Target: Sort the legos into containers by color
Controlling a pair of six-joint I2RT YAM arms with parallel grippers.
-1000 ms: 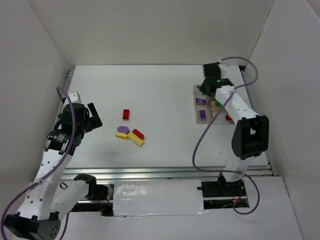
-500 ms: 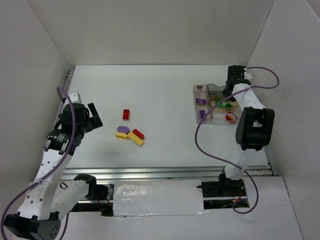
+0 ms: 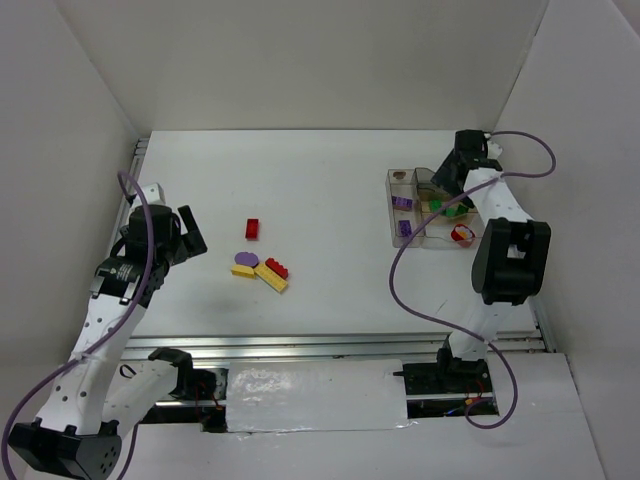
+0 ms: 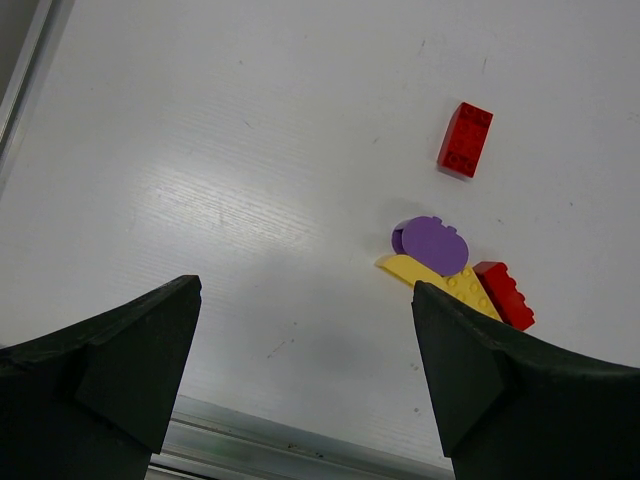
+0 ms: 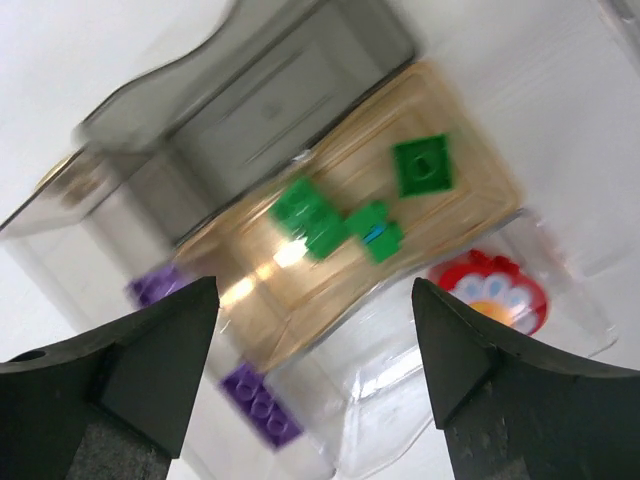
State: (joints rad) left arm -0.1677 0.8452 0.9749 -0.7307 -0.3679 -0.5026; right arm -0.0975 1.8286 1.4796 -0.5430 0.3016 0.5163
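Observation:
Several loose legos lie left of centre: a red brick [image 3: 252, 228] [image 4: 465, 139], a purple rounded piece [image 3: 245, 260] [image 4: 432, 245], two yellow bricks [image 3: 270, 279] [image 4: 440, 282] and a small red one [image 3: 277, 267] [image 4: 503, 294] beside them. My left gripper [image 3: 185, 235] [image 4: 305, 370] hovers open to their left, holding nothing. The containers [image 3: 392, 240] [image 5: 280, 90] stand at the right, with green legos [image 5: 330, 225], purple legos [image 5: 258, 402] and a red piece [image 5: 490, 290] inside. Over the tray's far side, my right gripper [image 3: 452, 175] [image 5: 315, 370] is open and empty.
White walls close in the table on the left, back and right. A metal rail [image 3: 340, 345] runs along the near edge, also seen as a rail strip [image 4: 250, 440] under the left gripper. The right arm's purple cable [image 3: 400, 270] loops beside the tray.
The right gripper has swung from the tray's left side to its far right side and its jaws have gone from nearly shut to open. The left arm has barely shifted.

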